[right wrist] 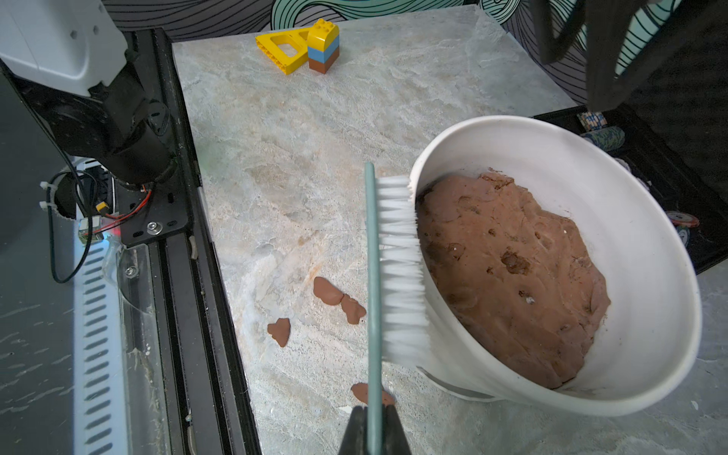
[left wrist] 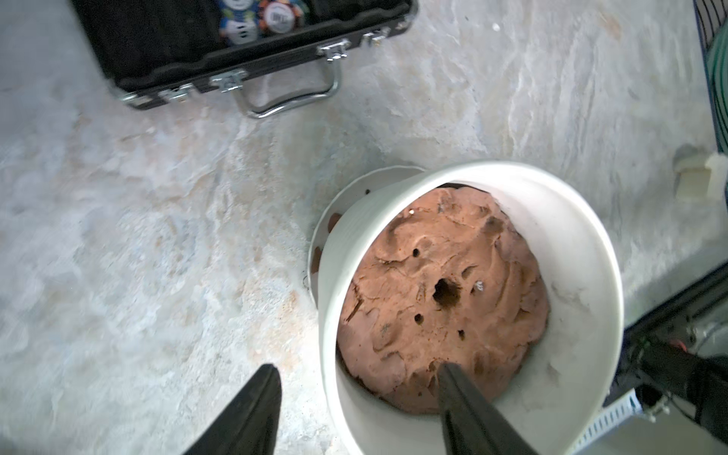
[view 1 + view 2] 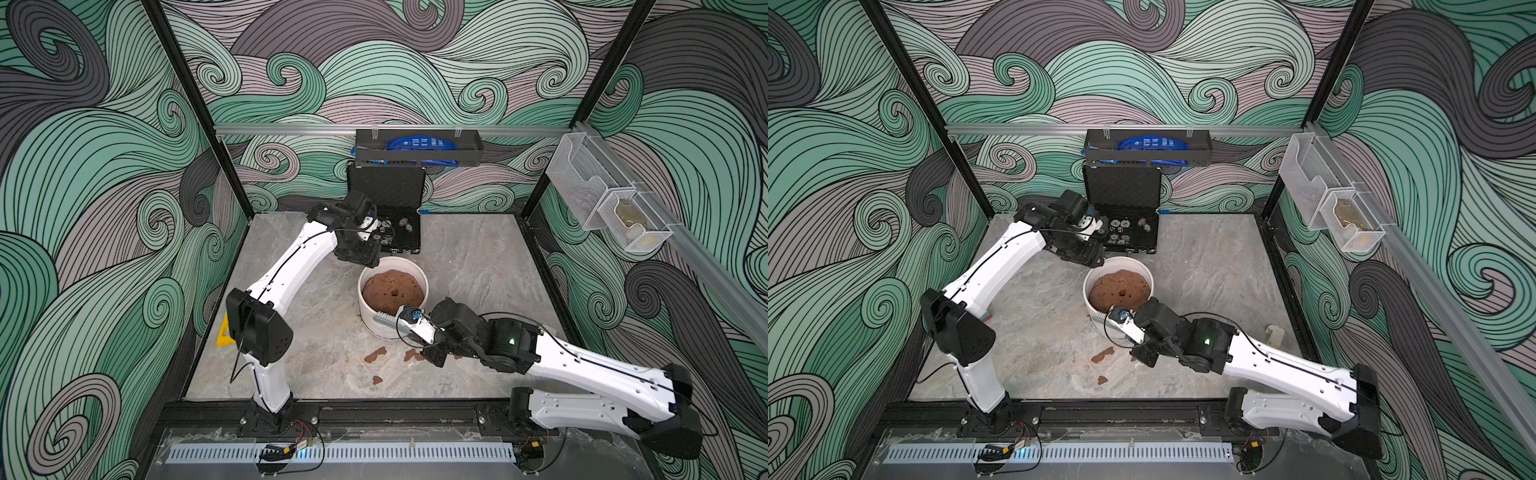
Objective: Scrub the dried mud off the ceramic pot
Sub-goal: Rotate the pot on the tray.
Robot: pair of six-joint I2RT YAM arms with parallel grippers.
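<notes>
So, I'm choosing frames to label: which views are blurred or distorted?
Left wrist view: soft and smeared, worst over the black foam-lined case; the white ribbed ceramic pot looks stretched by the wide lens. Right wrist view: sharp on the white-bristled scrub brush and the reddish-brown dried mud lumps. Both top views: evenly lit, reasonably sharp.

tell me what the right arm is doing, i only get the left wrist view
Observer: The right gripper is shut on a brush, its bristles against the outer wall of the ceramic pot.
Operator: any mud on the table
Observer: Yes, several pieces of dried mud lie on the table beside the pot.
Operator: anything else down there
Observer: Yellow toy blocks sit at the table's left edge.
</notes>
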